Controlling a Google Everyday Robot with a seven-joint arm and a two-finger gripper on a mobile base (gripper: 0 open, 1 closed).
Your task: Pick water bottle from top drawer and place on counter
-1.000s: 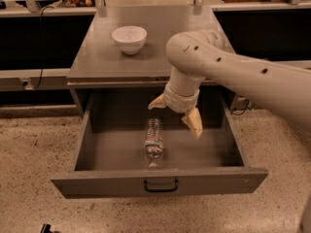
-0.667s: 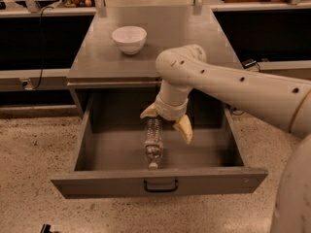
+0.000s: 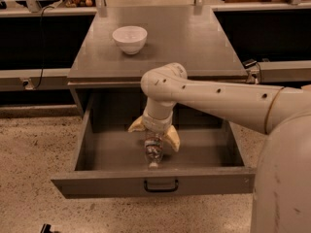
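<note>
Gripper (image 3: pixel 154 134) spread wide in top drawer (image 3: pixel 97 184) — water bottle (image 3: pixel 153 154) lies between its 2 fingers (image 3: pixel 171 141).

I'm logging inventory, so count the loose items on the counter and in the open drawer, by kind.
Water bottle: 1, in the top drawer, under the open gripper
White bowl: 1, on the counter
Total: 2

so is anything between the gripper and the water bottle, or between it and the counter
Nothing visible. The gripper hangs right over the water bottle in the top drawer, fingers open on either side of it. On the counter, a white bowl stands at the back left, away from the front edge.
</note>
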